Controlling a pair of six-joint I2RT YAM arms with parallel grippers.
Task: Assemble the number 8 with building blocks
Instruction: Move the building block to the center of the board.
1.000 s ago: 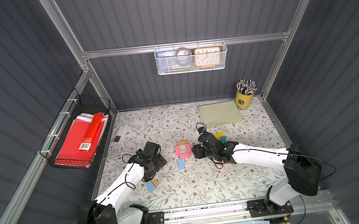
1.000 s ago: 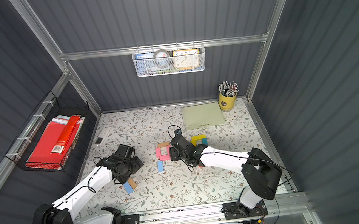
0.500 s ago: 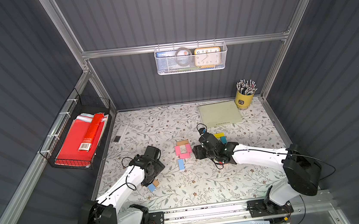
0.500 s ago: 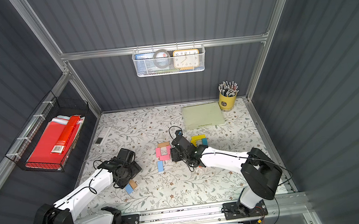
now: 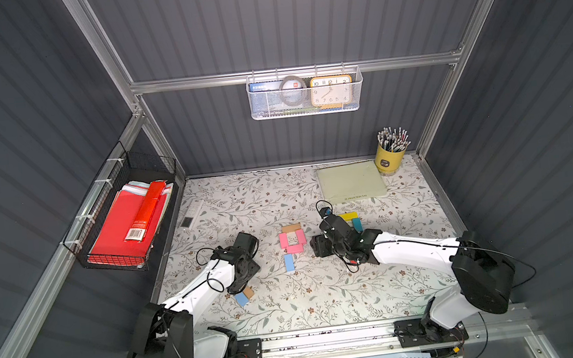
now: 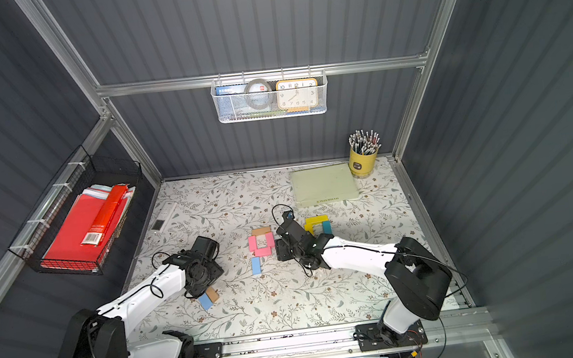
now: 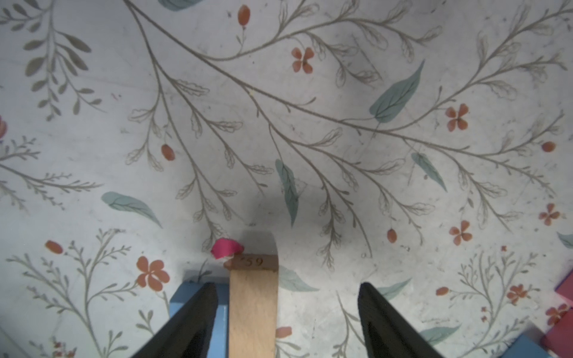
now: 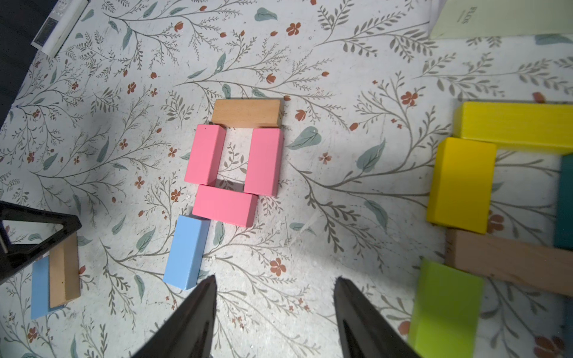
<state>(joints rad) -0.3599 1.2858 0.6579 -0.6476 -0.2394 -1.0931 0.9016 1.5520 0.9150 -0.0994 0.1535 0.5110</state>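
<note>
In the middle of the mat, a tan block [image 8: 247, 113], three pink blocks [image 8: 204, 154] and a light blue block [image 8: 187, 251] lie flat as a closed loop with a tail; both top views show this group [image 5: 292, 244]. My left gripper [image 7: 286, 285] is open, low over a tan block [image 7: 252, 310] beside a blue block [image 7: 224, 322]. The tan block lies between its fingers, close to one of them and clear of the other. My right gripper [image 8: 276, 276] is open and holds nothing, just right of the group. Yellow [image 8: 462, 183], green [image 8: 443, 307], tan and teal blocks lie behind it.
A pale green notebook [image 5: 350, 182] and a yellow pencil cup [image 5: 390, 159] stand at the back right. A white remote [image 5: 191, 212] lies by the left wall. A wire basket with red folders [image 5: 127, 220] hangs at the left, and a mesh basket with a clock [image 5: 305, 93] on the back wall.
My left arm has come forward and down over the tan and blue pair, and its jaws have narrowed. The right arm has moved only slightly.
</note>
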